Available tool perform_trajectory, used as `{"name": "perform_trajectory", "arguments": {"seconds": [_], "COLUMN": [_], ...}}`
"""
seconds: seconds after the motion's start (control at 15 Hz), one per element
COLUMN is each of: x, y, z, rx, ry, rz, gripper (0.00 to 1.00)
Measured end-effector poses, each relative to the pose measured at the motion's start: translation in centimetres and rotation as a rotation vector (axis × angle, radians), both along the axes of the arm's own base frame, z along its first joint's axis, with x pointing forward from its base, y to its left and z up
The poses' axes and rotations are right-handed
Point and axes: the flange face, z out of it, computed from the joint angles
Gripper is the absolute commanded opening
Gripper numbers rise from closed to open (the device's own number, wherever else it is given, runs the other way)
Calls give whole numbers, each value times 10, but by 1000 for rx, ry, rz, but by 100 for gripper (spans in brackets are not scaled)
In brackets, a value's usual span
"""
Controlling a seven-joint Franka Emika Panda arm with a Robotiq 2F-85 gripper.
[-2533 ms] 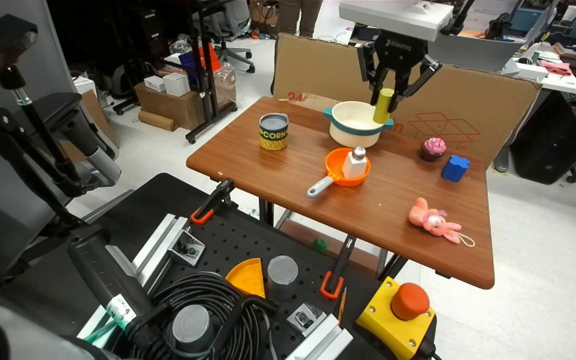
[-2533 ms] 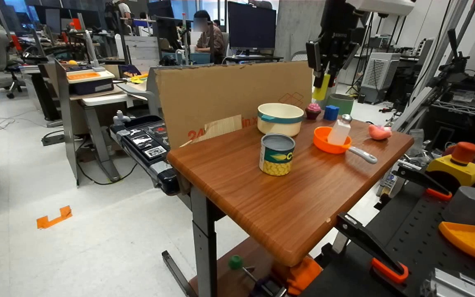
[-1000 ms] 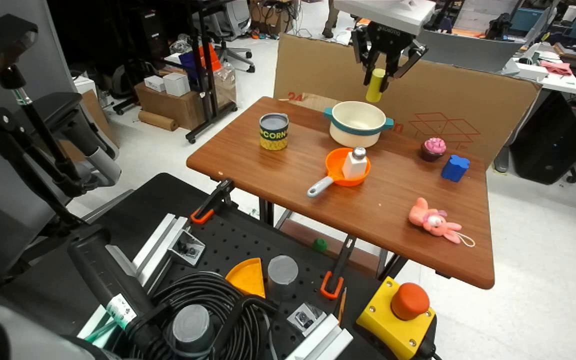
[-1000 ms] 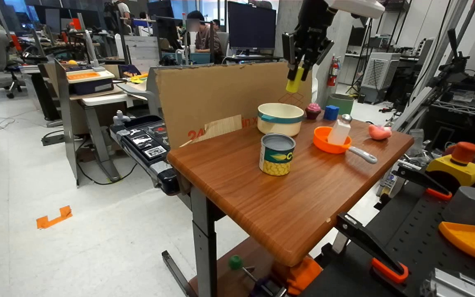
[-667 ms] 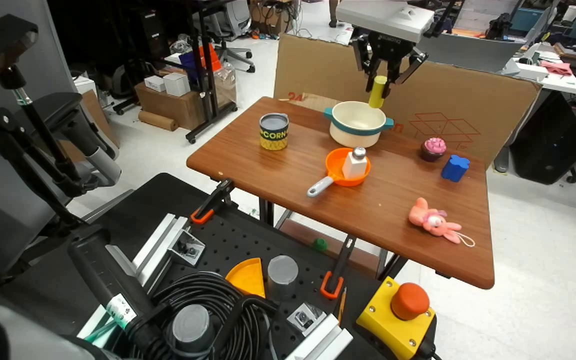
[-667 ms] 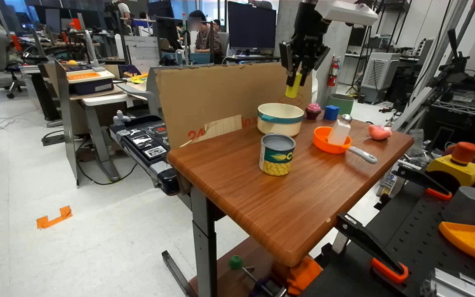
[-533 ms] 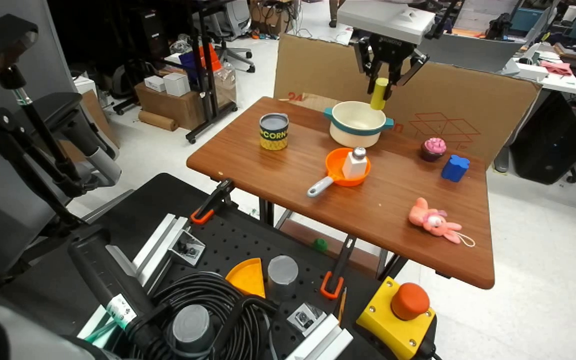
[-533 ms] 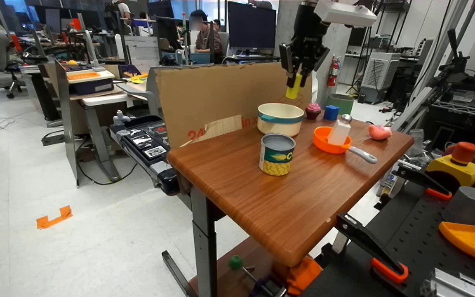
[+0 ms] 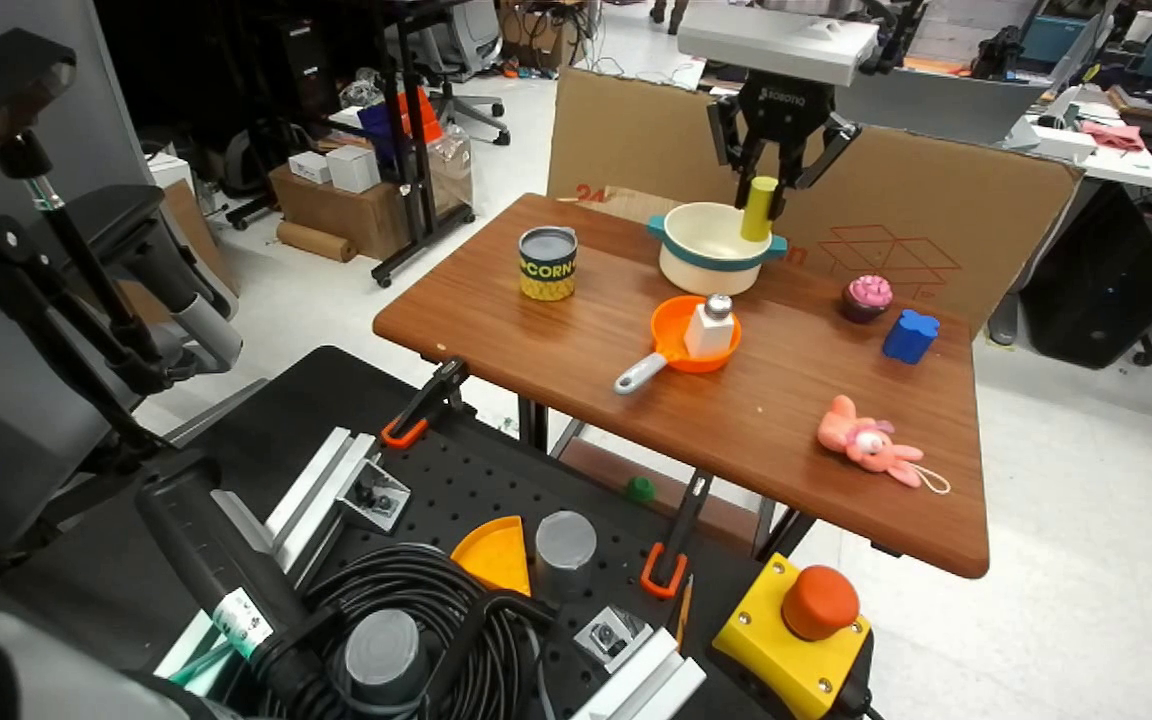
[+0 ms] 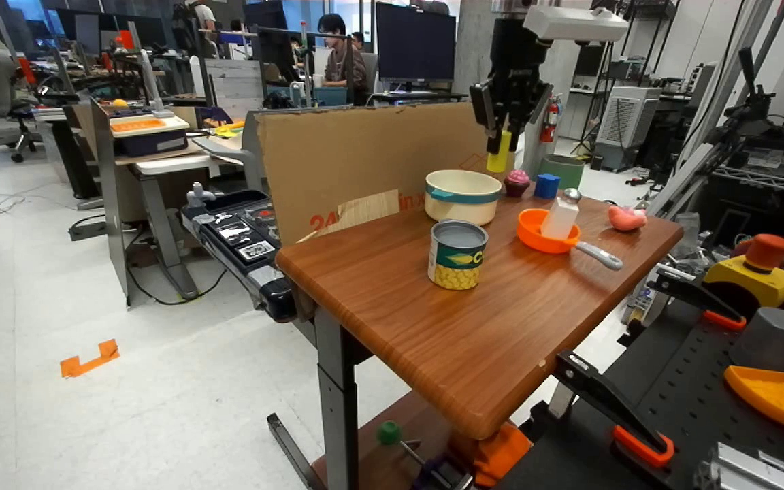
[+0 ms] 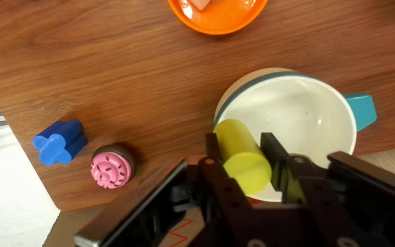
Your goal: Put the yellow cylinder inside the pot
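The pincer (image 11: 241, 145) clasps the yellow cylinder (image 9: 758, 213), which hangs nearly upright, aloft near the rim of the pot (image 9: 693, 276) on the side toward the cupcake (image 9: 867, 298); whether its lower end lies over the opening cannot be told. On the tabletop (image 9: 576, 345) stand the corn can (image 9: 547, 263) and an orange pan (image 9: 671, 325) with a white shaker (image 9: 708, 335) in it; a blue block (image 9: 910, 338) is just beside the cupcake; a pink toy (image 9: 871, 443) lies near an edge.
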Motion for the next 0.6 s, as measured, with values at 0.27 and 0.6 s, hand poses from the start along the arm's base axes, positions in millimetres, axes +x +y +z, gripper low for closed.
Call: {"name": "perform_trajectory", "arguments": {"seconds": [0.27,0.6], "x": [-1,0], "y": [0,1], "z": [-1,0], "rx": [0,7], "ry": [26,12], "rz": [-2,-6], "gripper": [9,9]}}
